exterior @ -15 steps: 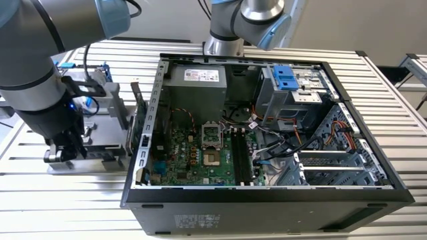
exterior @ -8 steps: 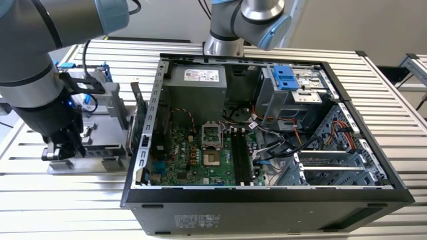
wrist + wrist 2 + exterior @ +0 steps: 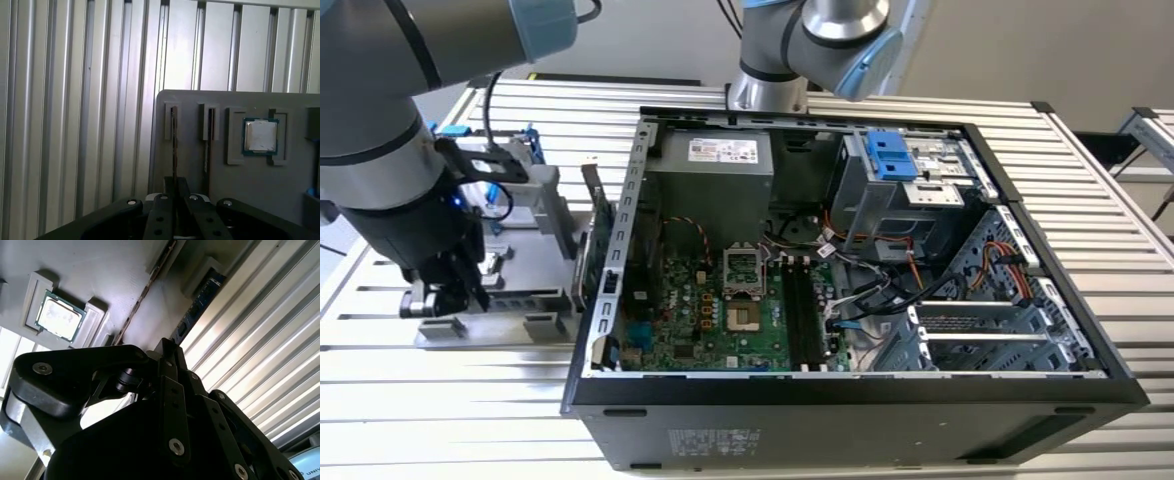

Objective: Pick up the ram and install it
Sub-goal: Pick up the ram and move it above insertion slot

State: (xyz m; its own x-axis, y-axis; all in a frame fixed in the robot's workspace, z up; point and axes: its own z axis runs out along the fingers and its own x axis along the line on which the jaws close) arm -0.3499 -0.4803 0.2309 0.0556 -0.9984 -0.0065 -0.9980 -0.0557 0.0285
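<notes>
At the exterior view's left, the dark arm reaches down to a grey parts tray (image 3: 500,325) that lies on the ribbed metal bench (image 3: 400,400), just beside the open computer case (image 3: 854,405). The claw (image 3: 443,298) hangs low over the near end of that tray. In both wrist views the ram (image 3: 174,142) stands on its long edge in a narrow slot of the tray. It is the slot nearest the tray's border, where the bare bench begins. In the second wrist view the ram's bluish face shows dark chips along it. The claw is lined up with the ram's length and sits at about the middle of it. It is clenched, but I cannot tell whether it touches the board. A second thin board (image 3: 208,145) stands on edge in the neighbouring slot, and beyond that a square processor (image 3: 260,136) lies flat in its own pocket. Inside the case, in the middle of the exterior view, the green motherboard (image 3: 700,315) lies flat, with long dark memory slots (image 3: 807,315) running along its right side.
</notes>
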